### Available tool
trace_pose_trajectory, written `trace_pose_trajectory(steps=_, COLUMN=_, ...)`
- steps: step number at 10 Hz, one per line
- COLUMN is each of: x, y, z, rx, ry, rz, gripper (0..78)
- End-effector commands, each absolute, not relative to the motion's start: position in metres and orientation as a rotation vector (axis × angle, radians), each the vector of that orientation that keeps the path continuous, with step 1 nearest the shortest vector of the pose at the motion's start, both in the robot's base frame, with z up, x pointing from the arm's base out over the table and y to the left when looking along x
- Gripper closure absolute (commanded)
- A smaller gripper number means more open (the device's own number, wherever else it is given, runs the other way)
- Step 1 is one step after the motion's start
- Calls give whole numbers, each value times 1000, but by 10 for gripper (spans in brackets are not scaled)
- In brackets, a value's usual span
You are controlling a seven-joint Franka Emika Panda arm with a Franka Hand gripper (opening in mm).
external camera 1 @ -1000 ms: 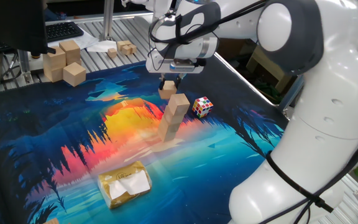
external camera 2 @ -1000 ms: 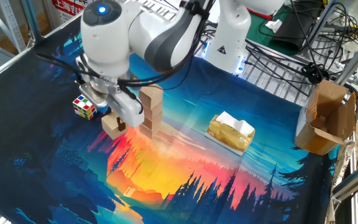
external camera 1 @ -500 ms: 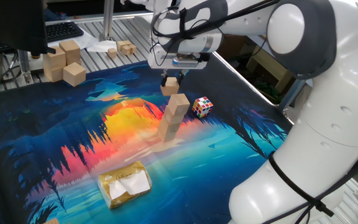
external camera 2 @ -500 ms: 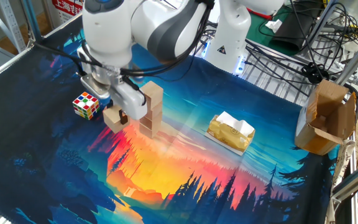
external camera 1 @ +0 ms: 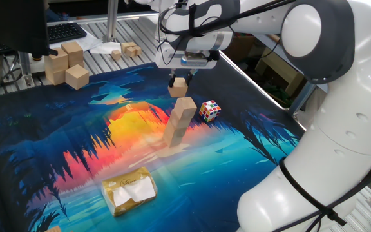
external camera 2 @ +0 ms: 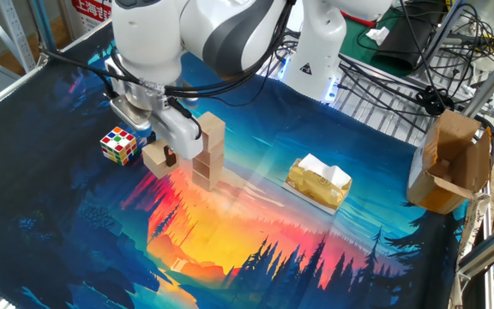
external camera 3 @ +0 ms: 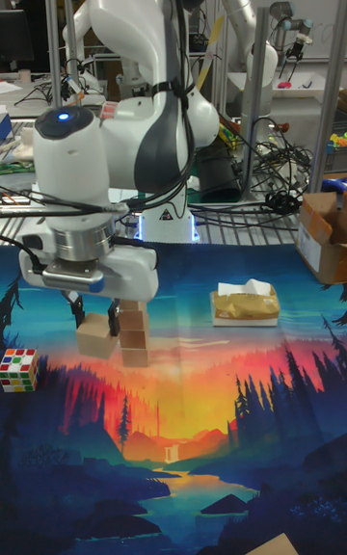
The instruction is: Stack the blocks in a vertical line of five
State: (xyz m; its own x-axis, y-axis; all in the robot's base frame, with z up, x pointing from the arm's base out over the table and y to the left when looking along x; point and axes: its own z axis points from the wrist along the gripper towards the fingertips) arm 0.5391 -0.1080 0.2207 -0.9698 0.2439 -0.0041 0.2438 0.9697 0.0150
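Observation:
A stack of three light-tan blocks stands upright in the middle of the printed mat; in the tall fixed view the stack is partly hidden behind the gripper. My gripper points down, shut on a fourth block. That block hangs off the mat just beside the stack, on the side toward the puzzle cube, and does not touch the stack.
A multicoloured puzzle cube lies close by the stack. A yellow packet with white tissue sits on the mat. Larger pale wooden blocks stand off the mat, and a cardboard box is at the side.
The gripper has risen with the block in it, lifting it further off the mat beside the stack. The stack and puzzle cube have not moved.

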Motion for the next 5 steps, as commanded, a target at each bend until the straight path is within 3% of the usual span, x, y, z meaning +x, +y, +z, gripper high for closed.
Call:
trace_pose_trajectory(steps=1, x=540, y=-108, z=222, rx=400, ry=3111, rz=34, gripper=764)
trace_pose_trajectory(steps=5, x=540, y=-108, z=222, rx=406, ry=3112, rz=26, gripper=764)
